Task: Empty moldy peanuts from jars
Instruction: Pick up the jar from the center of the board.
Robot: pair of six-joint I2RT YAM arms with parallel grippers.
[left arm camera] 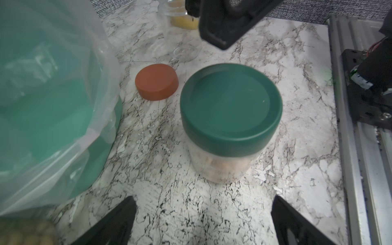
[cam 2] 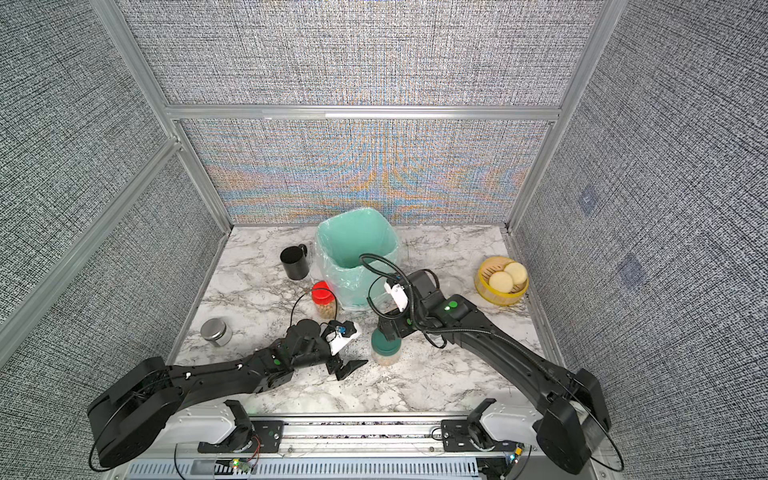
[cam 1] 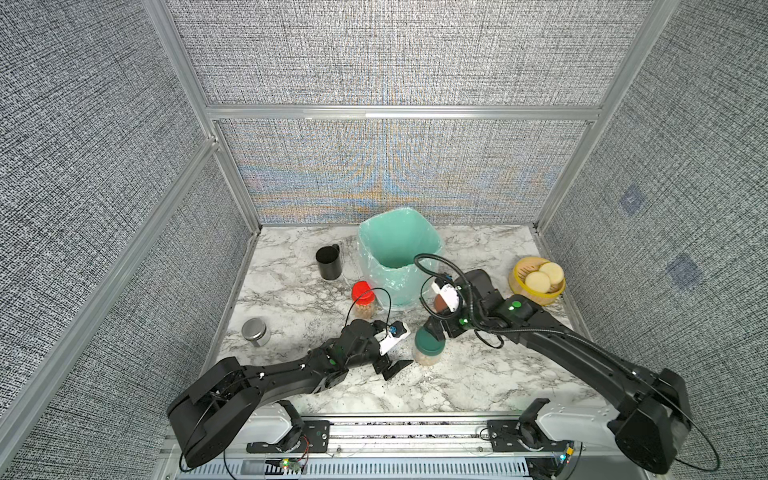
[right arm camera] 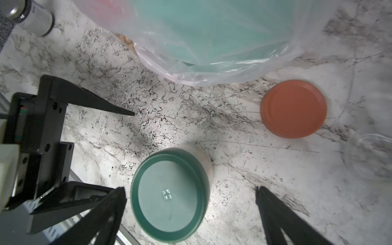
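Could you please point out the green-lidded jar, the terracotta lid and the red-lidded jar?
green-lidded jar [left arm camera: 231,108]: left wrist view, lid centre.
terracotta lid [right arm camera: 293,108]: right wrist view, its middle.
red-lidded jar [cam 1: 361,290]: in a top view, its lid.

A white, dark-veined marble bench [cam 1: 291,299] fills both top views. At its 12 o'clock, near the back wall, stands a mint-green bin [cam 1: 380,278] lined with a clear plastic bag. A black mug [cam 1: 329,262] stands upright just beside the bin, at its 9 o'clock. A squat steel tin [cam 1: 255,331] sits near the bench's 9 o'clock edge. At 2 o'clock, a yellow basket [cam 1: 536,296] holds two pale round discs [cam 1: 537,280].
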